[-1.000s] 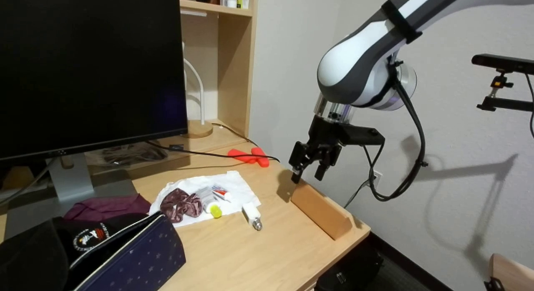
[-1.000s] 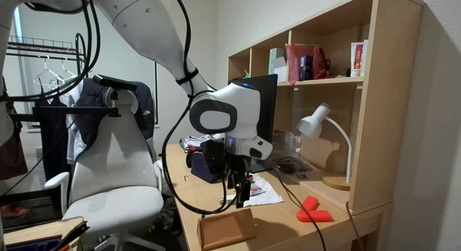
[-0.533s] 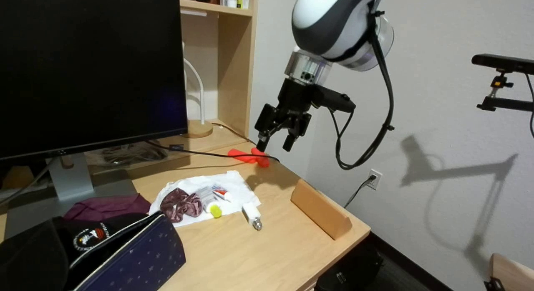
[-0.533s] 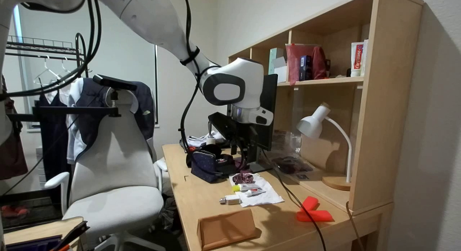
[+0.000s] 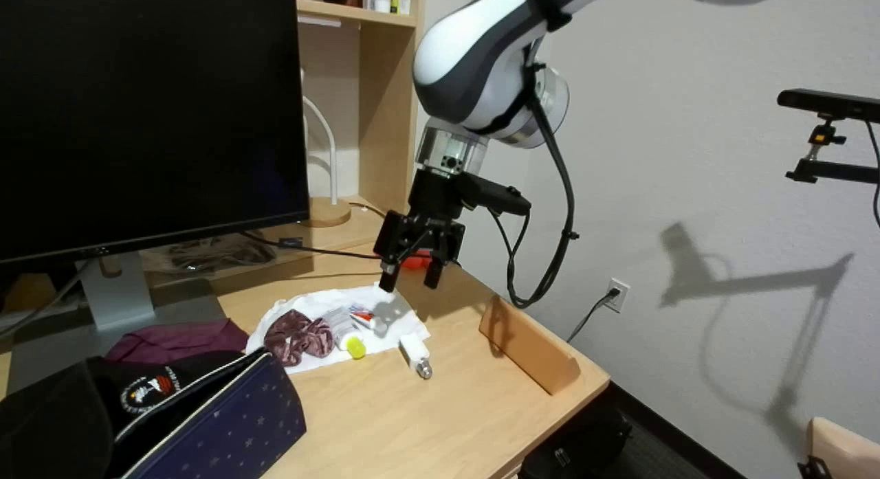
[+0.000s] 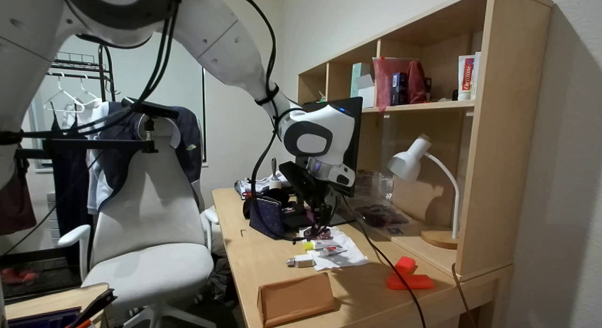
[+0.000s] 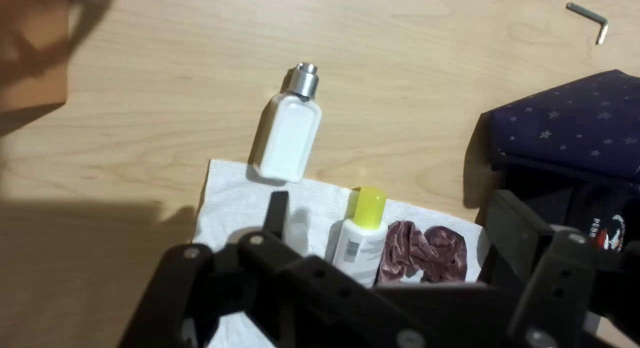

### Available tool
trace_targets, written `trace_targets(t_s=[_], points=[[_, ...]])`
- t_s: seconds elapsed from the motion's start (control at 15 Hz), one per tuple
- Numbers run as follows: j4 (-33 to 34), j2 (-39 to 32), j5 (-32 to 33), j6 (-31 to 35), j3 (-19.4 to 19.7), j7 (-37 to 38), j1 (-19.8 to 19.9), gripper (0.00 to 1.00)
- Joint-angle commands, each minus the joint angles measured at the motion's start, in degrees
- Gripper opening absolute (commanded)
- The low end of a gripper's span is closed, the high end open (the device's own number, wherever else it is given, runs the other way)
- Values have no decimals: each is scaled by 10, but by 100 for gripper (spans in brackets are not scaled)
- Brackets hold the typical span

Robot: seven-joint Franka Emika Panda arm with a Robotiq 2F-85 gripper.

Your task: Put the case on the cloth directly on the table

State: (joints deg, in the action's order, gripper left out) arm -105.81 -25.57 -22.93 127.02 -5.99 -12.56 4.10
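Note:
The tan-brown boxy case [image 5: 526, 345] stands on the light wooden table [image 5: 392, 424] near its edge. The case also shows in an exterior view [image 6: 296, 300] and, blurred, at the upper left of the wrist view [image 7: 37, 83]. The white cloth [image 5: 302, 306] lies flat on the table, with a maroon scrunchie [image 7: 425, 250], a yellow-capped bottle [image 7: 362, 238] and a small tube [image 5: 368, 319] on it. My gripper [image 5: 410, 280] is open and empty, above the cloth's far side and apart from the case. In the wrist view its fingers [image 7: 395, 220] are spread wide over the cloth.
A white bottle [image 7: 292, 133] with a metal cap lies with its base on the cloth's edge. A navy star-patterned pouch [image 5: 227, 417], a purple cloth [image 5: 175, 341], a monitor [image 5: 151, 115], red objects [image 6: 409, 278], a lamp [image 6: 407, 163] and a hex key [image 7: 590, 14] are around.
My gripper has risen away from above the case, moved across toward the cloth, then come lower over it. It stays open. The case and the cloth's items have not moved.

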Motion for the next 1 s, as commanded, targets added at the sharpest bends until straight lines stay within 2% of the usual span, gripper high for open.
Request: trace_targets(t_s=[0.0,0.2,0.4,0.6,0.8,0.87,0.93], points=[[35,-40,20,-22,4,53,-22,100],[44,-52,54,-33,14,114,-51,100],[30,-30,121,-55,40,224,-93,100],[17,-8,153,-90,53,304,-117,100],[-5,8,152,-83,54,333,-122,100],[-18,15,164,-61,57,336,-126,100],[-24,17,160,-30,48,305,-121,100]])
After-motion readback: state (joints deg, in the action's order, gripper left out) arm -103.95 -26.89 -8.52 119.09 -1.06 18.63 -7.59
